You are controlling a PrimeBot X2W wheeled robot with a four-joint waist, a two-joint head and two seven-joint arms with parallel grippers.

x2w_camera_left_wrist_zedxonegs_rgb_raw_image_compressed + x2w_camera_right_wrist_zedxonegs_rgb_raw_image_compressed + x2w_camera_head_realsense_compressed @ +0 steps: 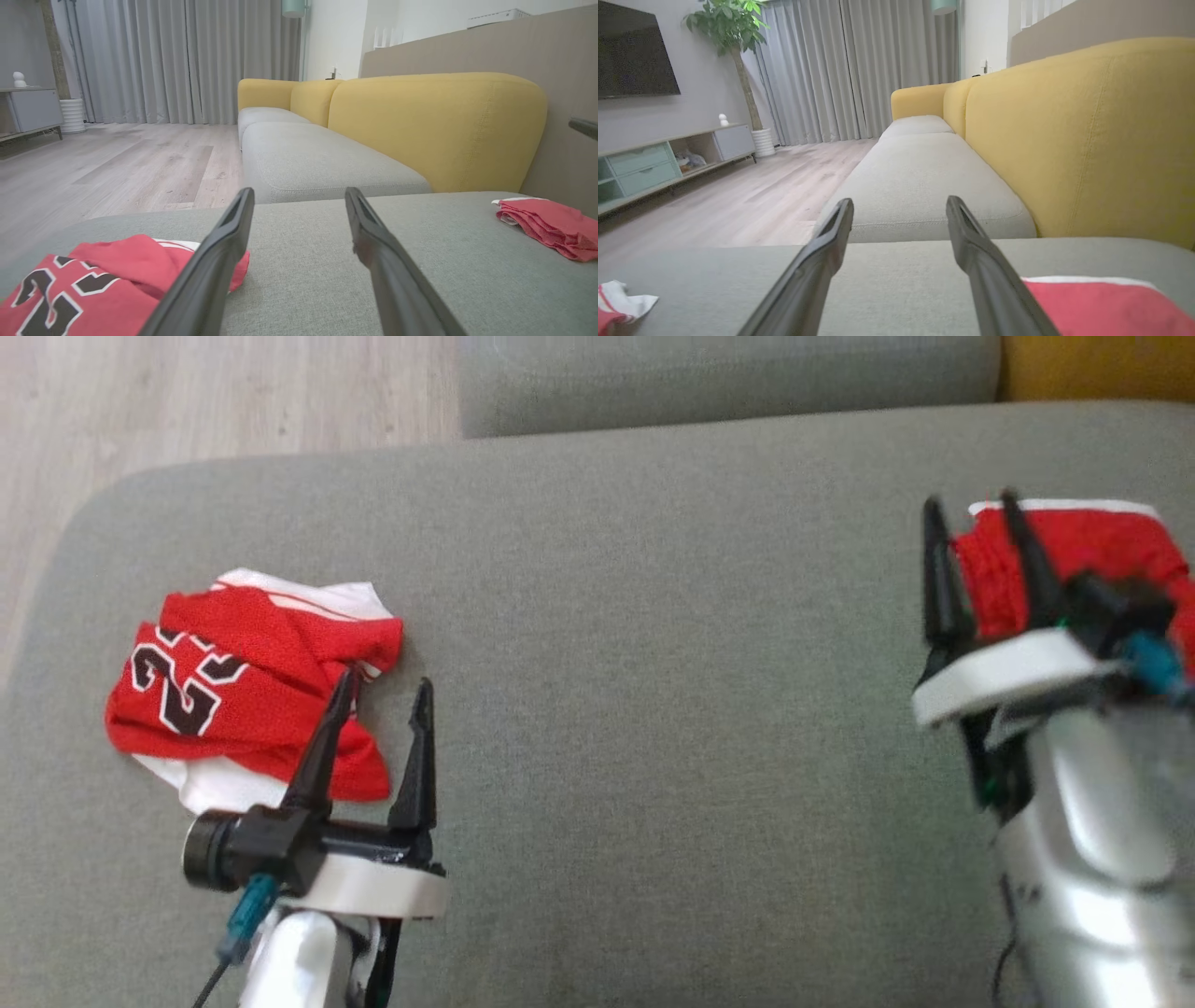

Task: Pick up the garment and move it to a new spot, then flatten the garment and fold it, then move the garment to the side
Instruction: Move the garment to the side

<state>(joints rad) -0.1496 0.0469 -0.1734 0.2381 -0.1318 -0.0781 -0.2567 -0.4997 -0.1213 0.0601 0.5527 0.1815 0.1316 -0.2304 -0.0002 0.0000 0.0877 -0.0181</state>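
Note:
A folded red garment (1088,560) with a white edge lies at the far right of the grey cushion (653,644); it also shows in the left wrist view as a folded red garment (551,224) and in the right wrist view as a red garment (1092,308). My right gripper (969,502) stands open just left of it, its right finger over the cloth's edge, nothing between the fingers (976,261). A crumpled red jersey (224,681) with black numbers lies at the left. My left gripper (387,679) is open at its right edge, holding nothing; its left finger (210,270) overlaps the jersey (93,280).
The grey cushion's rounded far-left corner (121,495) drops to a pale wood floor (187,401). A second grey seat (728,378) lies beyond, with a yellow backrest (434,126) at the right. A TV cabinet (668,158) and a plant (733,28) stand across the room.

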